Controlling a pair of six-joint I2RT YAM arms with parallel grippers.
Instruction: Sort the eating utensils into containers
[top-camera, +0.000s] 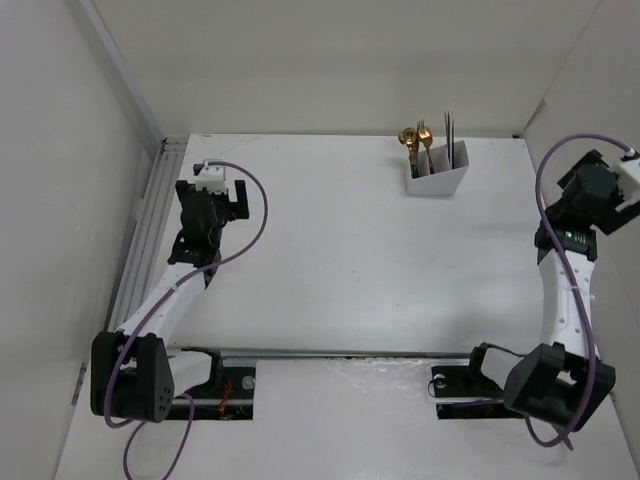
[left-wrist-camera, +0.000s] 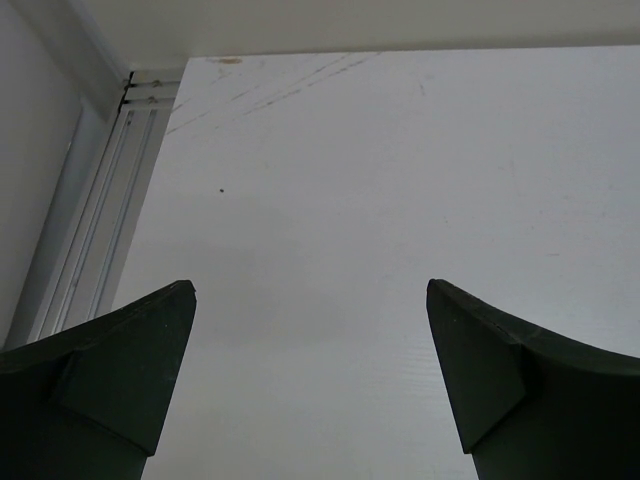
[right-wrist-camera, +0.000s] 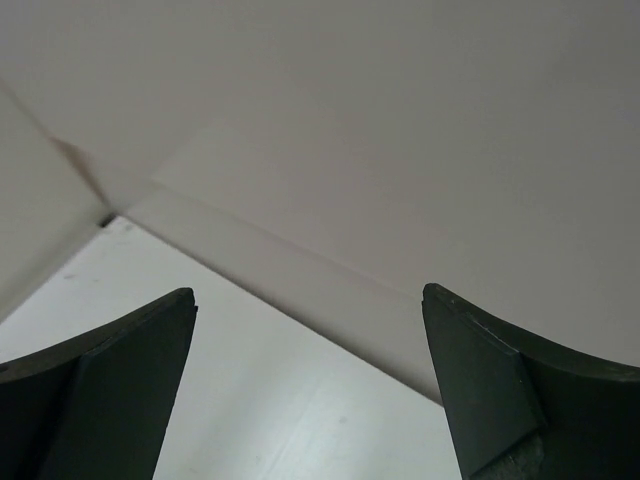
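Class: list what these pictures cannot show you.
Top view: lower ends of the gold spoon, gold fork and thin silver chopsticks, hidden inside the small white plastic holder.
Top view: the holder's dividers, too small.
Wrist views: the holder, out of frame.

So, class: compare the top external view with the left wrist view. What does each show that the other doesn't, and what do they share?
Only the top view shows the white holder at the table's far side, with gold cutlery and chopsticks standing in it, plus the right arm. Only the left wrist view shows the left gripper close up, fingers wide apart with nothing between them, and faint scratches on the surface. Both show the white table and the metal rail along its left edge.
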